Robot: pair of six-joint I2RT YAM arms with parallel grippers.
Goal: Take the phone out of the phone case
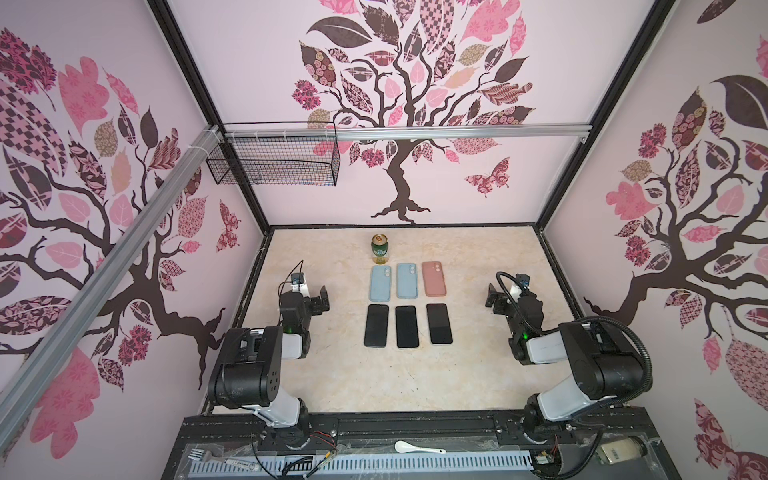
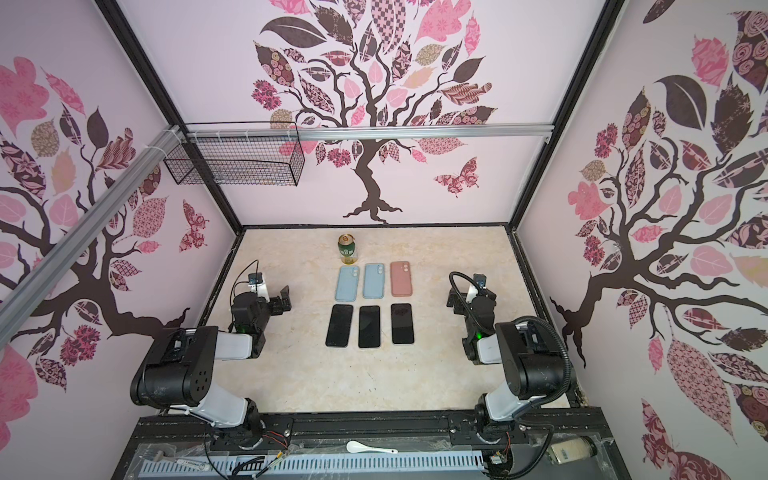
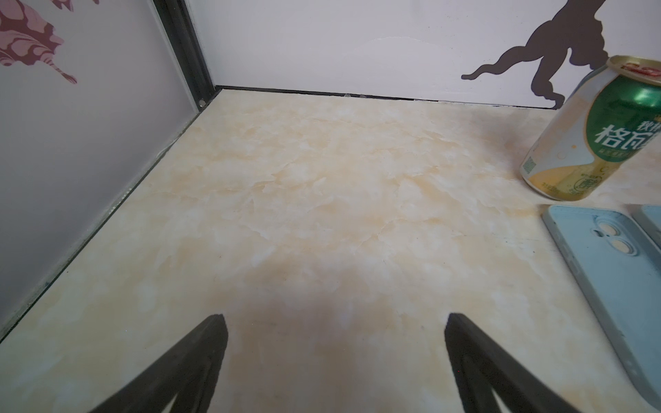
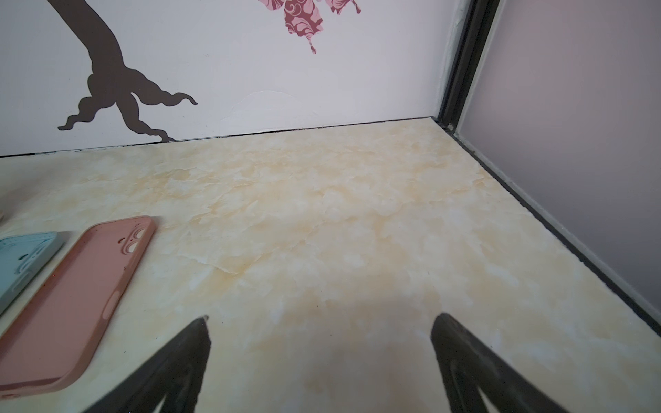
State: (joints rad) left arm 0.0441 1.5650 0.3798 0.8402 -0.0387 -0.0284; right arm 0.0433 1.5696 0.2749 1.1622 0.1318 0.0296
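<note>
Matte round-cornered pale-blue phone cases [image 1: 380,283] and pink phone case [image 1: 434,278] are laid open side up mid marbled beige table [image 1: 332,374]. Glossy black slab phones [image 1: 407,326] are lined up just beside them. Left gripper [image 3: 336,316] and right gripper [image 4: 320,316] are held wide, empty.

In the left wrist view the green-and-gold can [image 3: 586,132] runs off the frame's edge, which cuts its label lettering short. The light blue phone case [image 3: 615,286] beside it is cropped too, and a second blue case [image 3: 649,220] shows only a corner. The fingers [image 3: 193,364] of the left gripper [image 3: 335,316] are cut off before their bases. In the right wrist view the pink phone case [image 4: 75,304] loses one end to the edge. In both top views, at centre frame, the three cases lie open side up, with no phones inside, and the can's label is too small to read.
</note>
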